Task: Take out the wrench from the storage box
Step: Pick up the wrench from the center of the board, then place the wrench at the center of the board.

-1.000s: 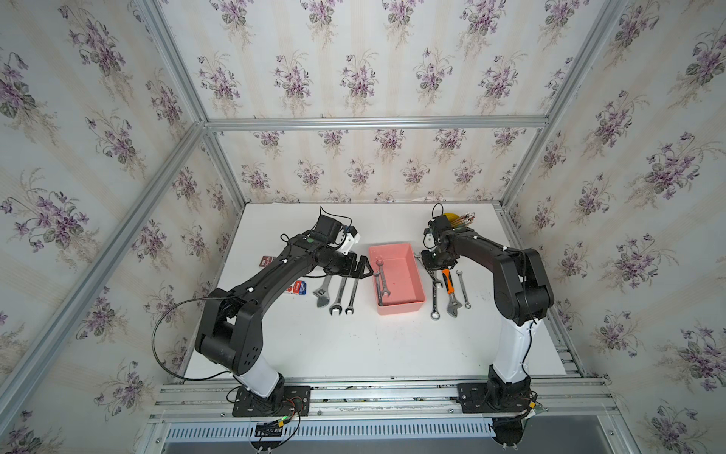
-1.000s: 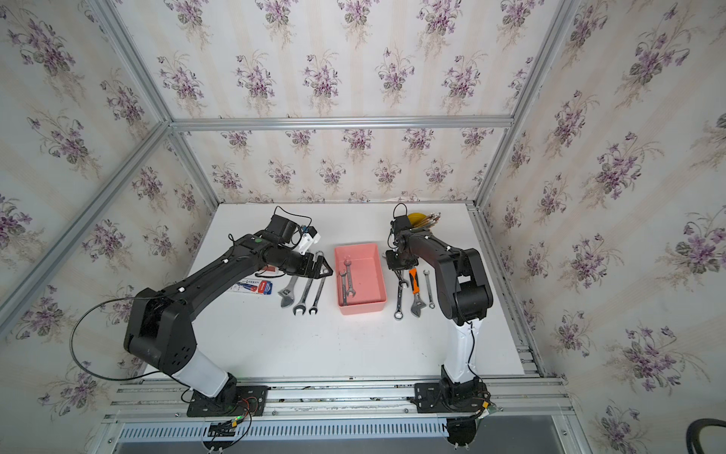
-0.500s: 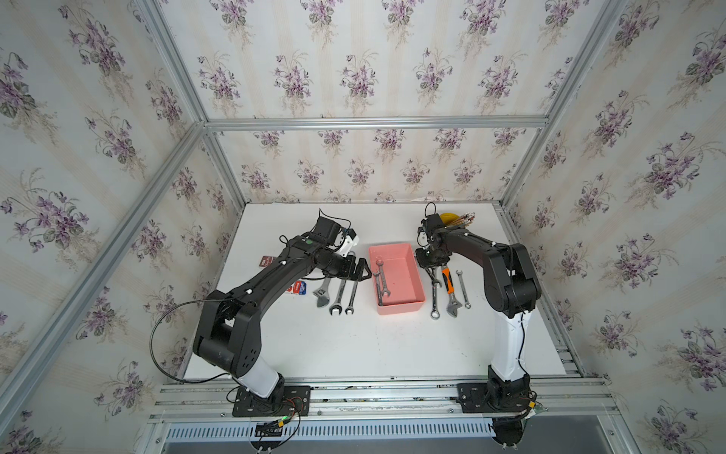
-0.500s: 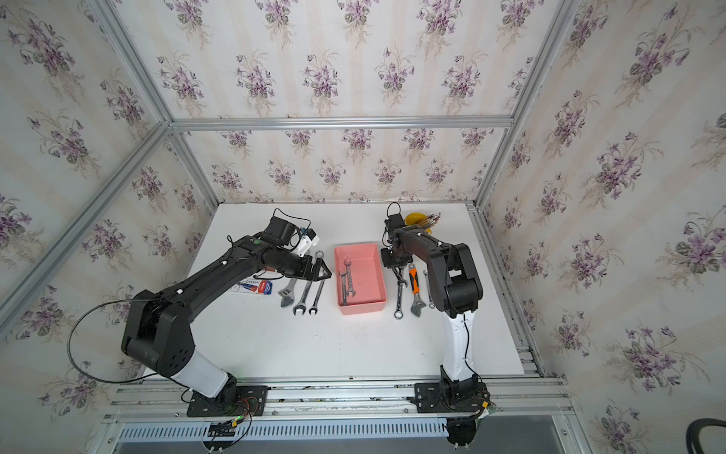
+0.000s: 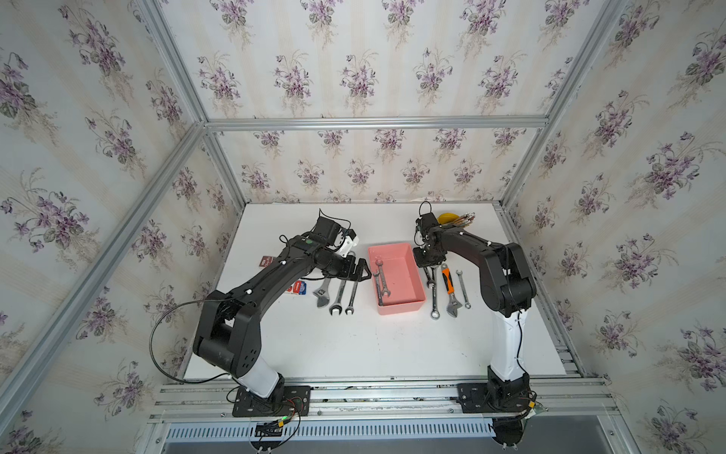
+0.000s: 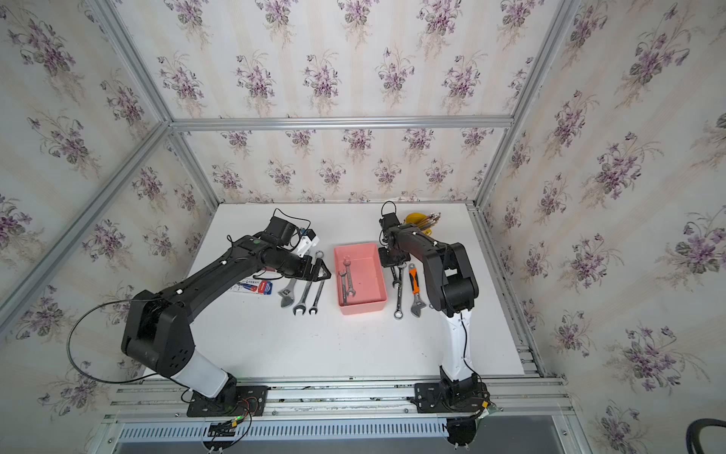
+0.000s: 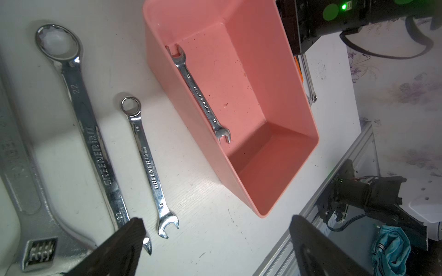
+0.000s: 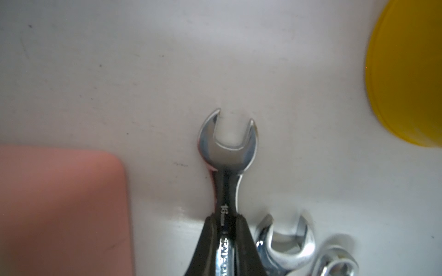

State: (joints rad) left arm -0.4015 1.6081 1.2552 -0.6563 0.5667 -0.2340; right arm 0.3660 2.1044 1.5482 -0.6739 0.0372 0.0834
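Note:
The pink storage box (image 5: pixel 404 293) (image 6: pixel 367 291) (image 7: pixel 275 133) sits mid-table. A silver wrench (image 5: pixel 380 280) (image 6: pixel 346 280) (image 7: pixel 200 95) lies inside along its left wall. My left gripper (image 5: pixel 360 270) (image 6: pixel 319 271) (image 7: pixel 216 227) hangs open just left of the box, over loose wrenches, holding nothing. My right gripper (image 5: pixel 428 260) (image 6: pixel 393 257) (image 8: pixel 225 223) is low at the box's back right corner. It is shut on the shaft of a wrench marked 16 (image 8: pixel 228 145), which is outside the box, over the table.
Left of the box lie an adjustable wrench (image 5: pixel 322 293) and two combination wrenches (image 7: pixel 93 133) (image 7: pixel 148 165). To its right are more wrenches (image 5: pixel 434 298), one of them orange-handled (image 5: pixel 448 285). A yellow cup (image 5: pixel 450 217) (image 8: pixel 406 71) with pencils stands behind my right gripper.
My right gripper has shifted slightly toward the box and its jaws have narrowed onto the wrench shaft. The left arm has not moved.

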